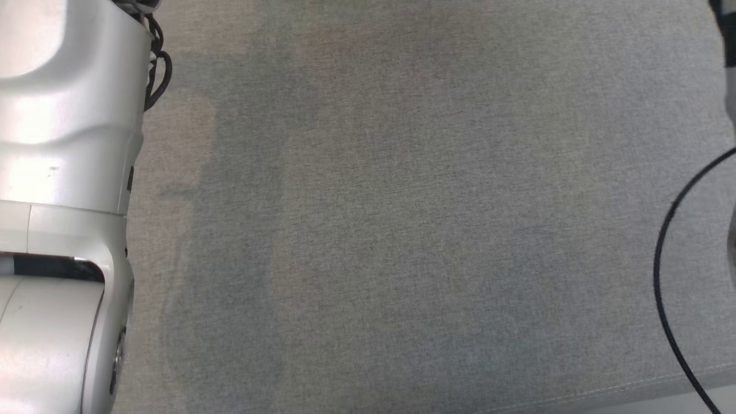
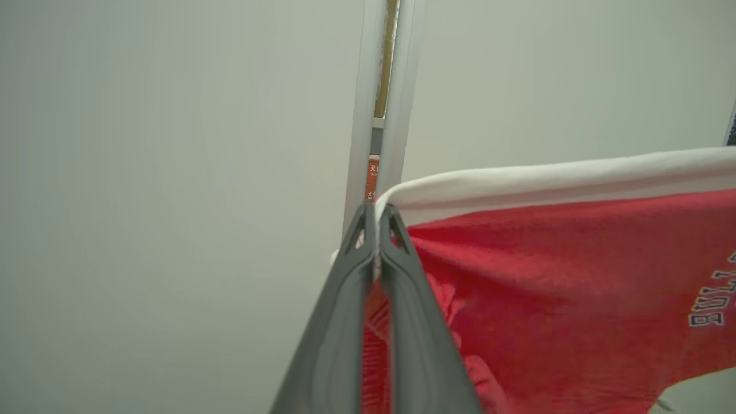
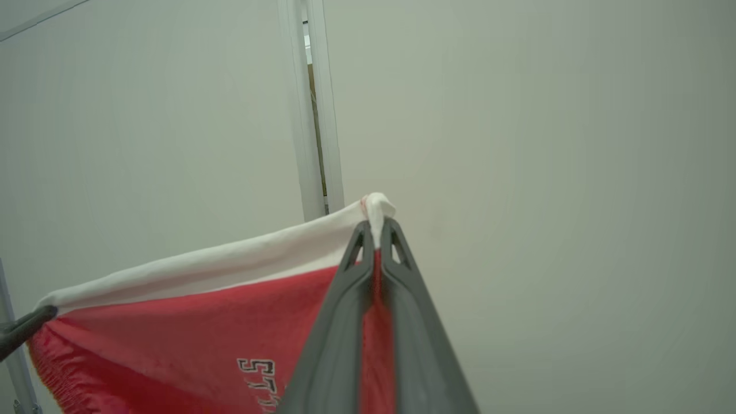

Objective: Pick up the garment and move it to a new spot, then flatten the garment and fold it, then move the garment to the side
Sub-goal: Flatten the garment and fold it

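Garment [image 2: 546, 276] edge taut between jaws, pale wall [image 2: 172, 172] beyond

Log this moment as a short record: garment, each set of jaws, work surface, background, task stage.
garment: red fabric garment with white band and dark lettering, held up in the air, band stretched between both grips
left jaws: shut on one end of the white band
right jaws: shut on the band's other end
surface: grey woven fabric surface in the head view; pale left forearm at its left, thin black cable at its right
background: pale wall with a white vertical frame
task stage: garment not yet flattened or folded
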`<state>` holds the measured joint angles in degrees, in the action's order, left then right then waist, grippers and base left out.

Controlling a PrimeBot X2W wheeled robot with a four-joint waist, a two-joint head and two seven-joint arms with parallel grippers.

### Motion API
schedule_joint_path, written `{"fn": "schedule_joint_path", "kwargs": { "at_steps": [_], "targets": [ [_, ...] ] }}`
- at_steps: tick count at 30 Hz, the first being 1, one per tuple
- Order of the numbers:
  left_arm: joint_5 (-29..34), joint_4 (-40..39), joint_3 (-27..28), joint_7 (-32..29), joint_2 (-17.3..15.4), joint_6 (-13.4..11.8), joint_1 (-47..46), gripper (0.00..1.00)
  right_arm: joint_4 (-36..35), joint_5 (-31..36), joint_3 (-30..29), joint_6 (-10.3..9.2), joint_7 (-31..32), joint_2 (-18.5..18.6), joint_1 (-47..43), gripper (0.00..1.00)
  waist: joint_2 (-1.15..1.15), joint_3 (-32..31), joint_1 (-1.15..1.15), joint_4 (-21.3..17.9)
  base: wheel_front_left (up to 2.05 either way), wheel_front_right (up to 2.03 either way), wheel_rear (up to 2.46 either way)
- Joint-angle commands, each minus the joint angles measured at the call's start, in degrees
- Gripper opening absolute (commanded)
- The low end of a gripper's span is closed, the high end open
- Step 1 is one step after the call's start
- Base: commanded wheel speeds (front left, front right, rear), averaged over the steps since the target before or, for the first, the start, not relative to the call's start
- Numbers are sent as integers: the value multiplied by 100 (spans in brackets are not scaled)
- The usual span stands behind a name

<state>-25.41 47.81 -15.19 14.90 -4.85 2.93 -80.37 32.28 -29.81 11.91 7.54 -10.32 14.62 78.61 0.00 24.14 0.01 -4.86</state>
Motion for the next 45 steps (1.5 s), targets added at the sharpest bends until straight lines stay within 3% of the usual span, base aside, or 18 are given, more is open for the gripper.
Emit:
{"fn": "schedule_joint_path", "kwargs": {
  "at_steps": [1, 8, 12, 14, 20, 29, 35, 45],
  "targets": [
    [98, 116, 69, 30, -22, -73, -37, 0, 290, -56, 112, -10, -131, -120, 110, 0, 0, 75, -1, -179, 0, 0, 0],
    [428, 587, 433, 23, 81, -341, 795, 0, 1710, -429, 939, -8, -432, -720, -229, 0, 0, 385, -1, -290, 0, 0, 0],
    [550, 752, 610, 24, 111, -403, 1245, 0, 2067, -758, 1411, -8, -485, -944, -623, 0, 0, 632, -1, -355, 0, 0, 0],
    [610, 728, 675, 23, 121, -297, 1513, 0, 2048, -892, 1605, -8, -489, -989, -924, 0, 0, 702, -1, -344, 0, 0, 0],
    [756, 264, 759, 23, 164, -6, 2317, 0, 1175, -1002, 1533, -8, -490, -755, -2041, 0, 0, 687, -1, -172, 0, 0, 0],
    [776, -1533, 608, 23, 186, 267, 4465, 0, -953, -491, 964, -8, -488, -231, -4514, 0, 0, 27, -1, 85, 0, 0, 0],
    [933, -2758, 491, 24, 186, 199, 6000, 0, -2347, -137, 461, -8, -488, -56, -6222, 0, 0, -512, -1, 152, 0, 0, 0],
    [1058, -4264, 412, -236, 75, -87, 7706, 0, -3843, 313, -85, -10, -364, 143, -8245, 0, 0, -1042, -1, 140, 0, 0, 0]
  ]
}}
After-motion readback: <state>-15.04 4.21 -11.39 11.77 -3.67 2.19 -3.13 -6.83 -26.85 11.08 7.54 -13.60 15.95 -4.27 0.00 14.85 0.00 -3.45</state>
